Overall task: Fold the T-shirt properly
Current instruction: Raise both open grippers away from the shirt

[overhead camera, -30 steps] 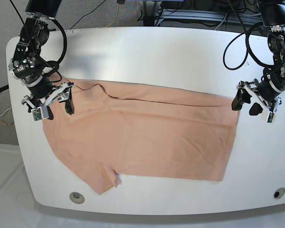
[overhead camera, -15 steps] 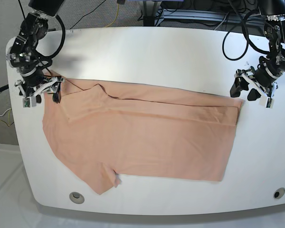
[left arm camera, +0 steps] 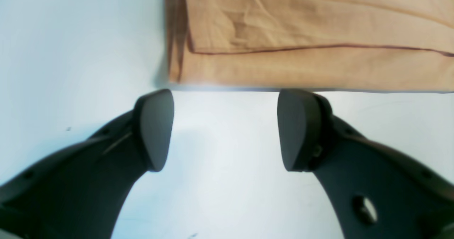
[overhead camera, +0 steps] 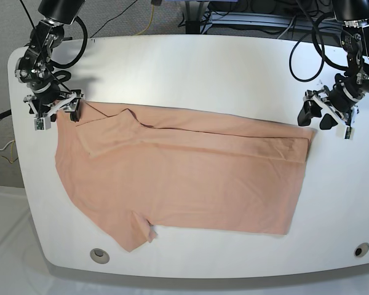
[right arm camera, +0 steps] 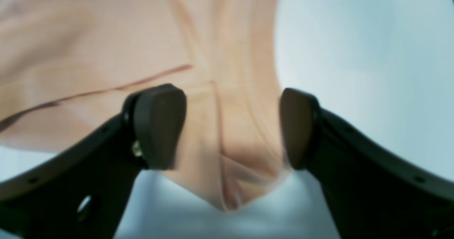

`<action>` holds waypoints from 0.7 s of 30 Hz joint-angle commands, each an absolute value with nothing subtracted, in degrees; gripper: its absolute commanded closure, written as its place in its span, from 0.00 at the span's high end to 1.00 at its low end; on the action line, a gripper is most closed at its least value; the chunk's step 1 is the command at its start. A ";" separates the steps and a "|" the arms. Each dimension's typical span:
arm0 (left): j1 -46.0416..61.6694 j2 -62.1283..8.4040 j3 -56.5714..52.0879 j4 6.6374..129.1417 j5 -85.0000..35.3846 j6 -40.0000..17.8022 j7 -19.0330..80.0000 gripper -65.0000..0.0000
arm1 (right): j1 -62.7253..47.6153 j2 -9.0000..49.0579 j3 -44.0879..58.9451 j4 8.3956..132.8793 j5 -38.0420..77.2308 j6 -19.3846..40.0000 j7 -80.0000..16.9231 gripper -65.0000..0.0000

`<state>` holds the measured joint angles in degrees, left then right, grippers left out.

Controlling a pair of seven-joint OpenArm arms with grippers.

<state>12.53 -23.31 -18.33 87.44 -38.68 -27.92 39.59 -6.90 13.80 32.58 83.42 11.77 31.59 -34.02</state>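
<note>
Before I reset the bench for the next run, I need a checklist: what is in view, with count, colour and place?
T-shirt: one, peach, spread flat across the table's middle, far edge folded over.
Table: one, white, under everything.
Holes: two, grey-rimmed, in the table's near corners.
Cables: several, black and yellow, behind the table's far edge.
Right gripper: one, black fingers open, over the shirt's far corner.
Left gripper: one, black fingers open, over bare table just beyond the shirt's other far corner.
</note>
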 commanded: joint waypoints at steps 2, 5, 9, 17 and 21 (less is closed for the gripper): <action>11.75 -22.98 -18.40 88.72 -37.37 -27.71 38.55 0.65 | -5.79 15.78 33.26 81.09 12.53 31.49 -30.90 0.68; 11.93 -22.53 -18.39 88.86 -36.33 -27.63 38.25 0.65 | -6.01 16.37 33.42 80.57 12.57 31.48 -30.73 0.68; 11.80 -22.21 -18.23 88.88 -35.13 -27.35 37.82 0.65 | -5.81 16.85 33.35 80.00 12.69 31.31 -30.72 0.69; 10.30 -22.29 -17.47 87.52 -34.25 -27.30 36.73 0.66 | -4.73 16.85 33.58 78.32 13.86 31.33 -30.37 0.69; 9.82 -22.70 -17.31 85.76 -35.22 -27.41 36.53 0.66 | -4.70 16.61 33.70 78.30 14.06 31.04 -30.13 0.66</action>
<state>10.46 -21.34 -17.02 86.06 -34.39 -27.29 37.63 -5.30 15.73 33.30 77.47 13.28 31.11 -31.48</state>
